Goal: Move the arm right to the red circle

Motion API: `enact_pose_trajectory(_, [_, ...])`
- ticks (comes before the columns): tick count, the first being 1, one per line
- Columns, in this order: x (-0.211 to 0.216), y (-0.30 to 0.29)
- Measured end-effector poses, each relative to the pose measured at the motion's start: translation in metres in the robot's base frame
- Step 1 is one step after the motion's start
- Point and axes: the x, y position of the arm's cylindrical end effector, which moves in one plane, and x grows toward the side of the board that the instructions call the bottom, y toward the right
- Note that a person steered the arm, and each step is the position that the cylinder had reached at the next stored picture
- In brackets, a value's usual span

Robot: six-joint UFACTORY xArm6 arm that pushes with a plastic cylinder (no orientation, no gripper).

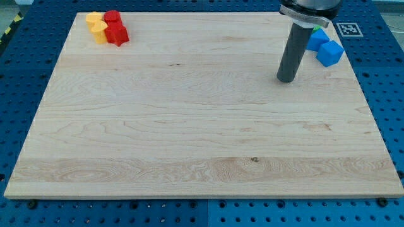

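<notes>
While I am viewing the wooden board from its near edge, I am counting two red blocks, two yellow blocks, two blue blocks and one sliver of green.

The red circle is sitting at the far left corner of the board. It is showing as a short round piece with a flat top, glossy red. A second red block, with a notched outline I cannot name with certainty, is lying just nearer, touching it. The two yellow blocks are pressing against the left side of the red pair; their shapes are hard to make out.

My tip is resting on the board at the far right, well apart from the red circle and just left of the blue blocks. The rod is carrying no jaws, so there is no grasp to report.

One blue block is reading as a cube; the other blue block is partly hidden behind the rod. The green block is showing only a small corner behind the blue pair, its shape not determinable. The rod's upper mount is being cut off by the far edge of the view.
</notes>
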Motion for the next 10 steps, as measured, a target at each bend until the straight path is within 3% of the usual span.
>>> enact_pose_trajectory(2, [-0.013, 0.0])
enact_pose_trajectory(3, [-0.04, -0.001])
enact_pose_trajectory(7, [-0.046, -0.004])
enact_pose_trajectory(10, [-0.126, -0.141])
